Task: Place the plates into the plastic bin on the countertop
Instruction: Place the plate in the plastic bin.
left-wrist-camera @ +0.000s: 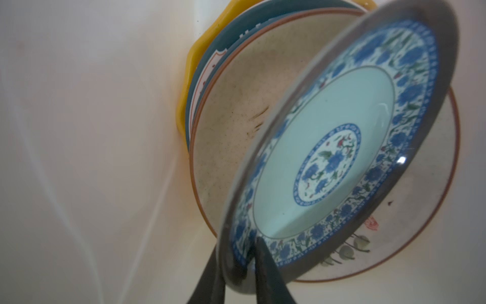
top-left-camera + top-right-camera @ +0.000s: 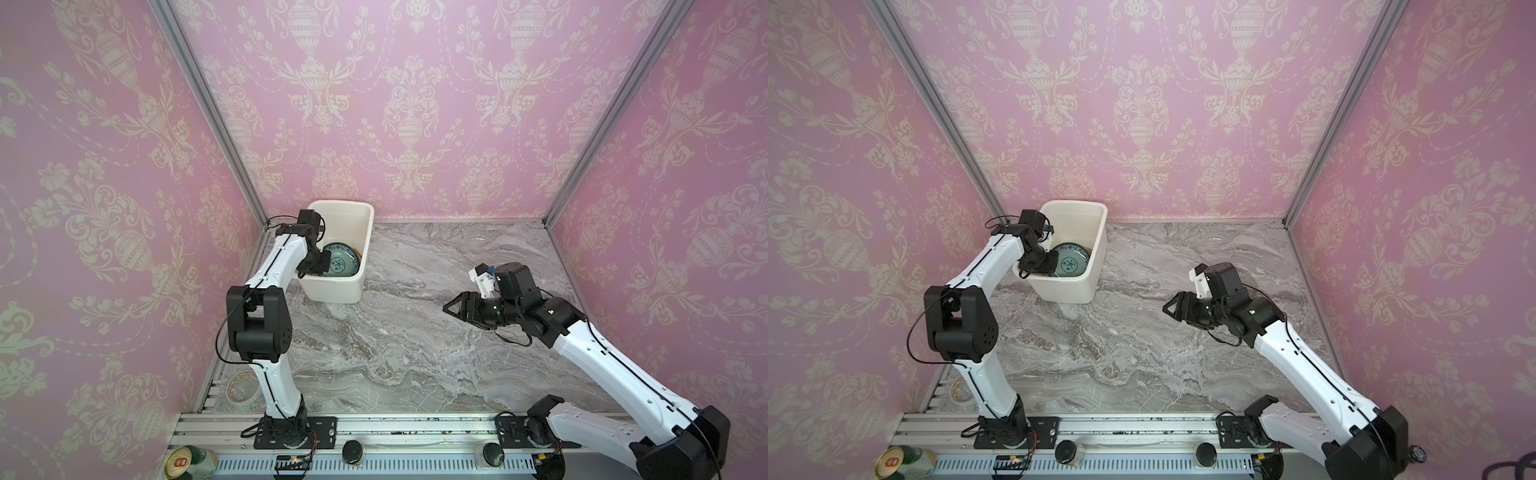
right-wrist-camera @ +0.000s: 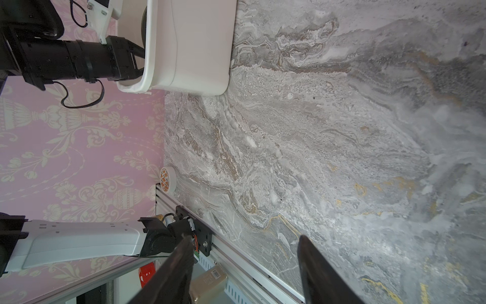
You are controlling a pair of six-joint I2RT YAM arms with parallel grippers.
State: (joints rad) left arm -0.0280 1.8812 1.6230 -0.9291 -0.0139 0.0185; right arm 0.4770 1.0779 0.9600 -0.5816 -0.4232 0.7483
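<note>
Dark fingers of the left gripper (image 1: 238,247) fill the bottom of the left wrist view, straddling the rim of a blue-flowered teal plate (image 1: 447,73) that leans on the stacked plates (image 1: 231,131). Whether they pinch it or stand just clear cannot be told. In both top views this sits inside the plastic bin (image 2: 332,293), left of centre, where a teal patterned plate (image 2: 341,262) shows. The step in hand looks like releasing this plate; next the jaws must part fully and the arm lift out without dragging the leaning plate. Rightward, the countertop (image 2: 415,340) carries a faint round outline (image 2: 482,239), perhaps a clear plate. The right gripper (image 3: 244,237) hovers over the marble, jaws apart and empty, probably best placed to fetch it.
</note>
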